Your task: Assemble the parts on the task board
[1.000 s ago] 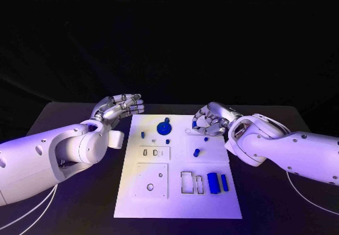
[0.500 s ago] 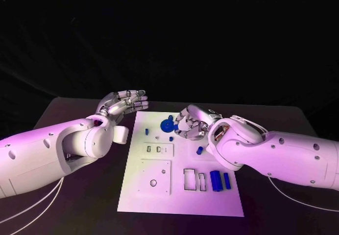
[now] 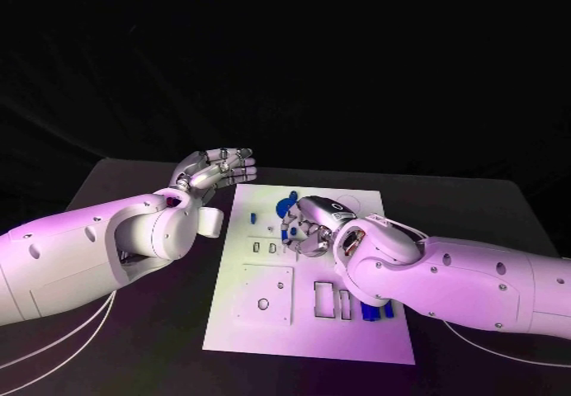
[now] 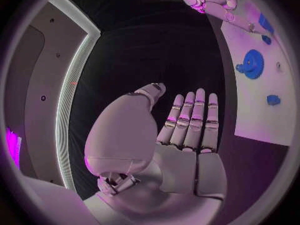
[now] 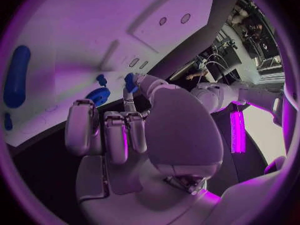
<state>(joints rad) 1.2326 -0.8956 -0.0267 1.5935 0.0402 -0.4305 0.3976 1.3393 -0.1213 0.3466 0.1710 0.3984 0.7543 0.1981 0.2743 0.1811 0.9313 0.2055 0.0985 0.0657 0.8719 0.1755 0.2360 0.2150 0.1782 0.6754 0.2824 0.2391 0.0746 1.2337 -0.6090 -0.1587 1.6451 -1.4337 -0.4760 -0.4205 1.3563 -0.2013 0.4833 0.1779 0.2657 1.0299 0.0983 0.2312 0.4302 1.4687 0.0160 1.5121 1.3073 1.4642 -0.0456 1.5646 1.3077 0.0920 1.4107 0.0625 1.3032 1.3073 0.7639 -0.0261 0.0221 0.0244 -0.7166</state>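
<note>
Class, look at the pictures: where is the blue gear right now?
In the head view the blue gear sits at the far end of the task board, between the raised left hand and the right hand over the board's middle.

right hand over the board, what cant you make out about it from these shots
- Head view: the right hand curls over the task board; whatever lies beneath it is hidden by the fingers.
- Right wrist view: a small blue part sits at a fingertip; whether it is pinched or merely touched is too small to tell.
- Head view: the right forearm partly covers the blue bars.
</note>
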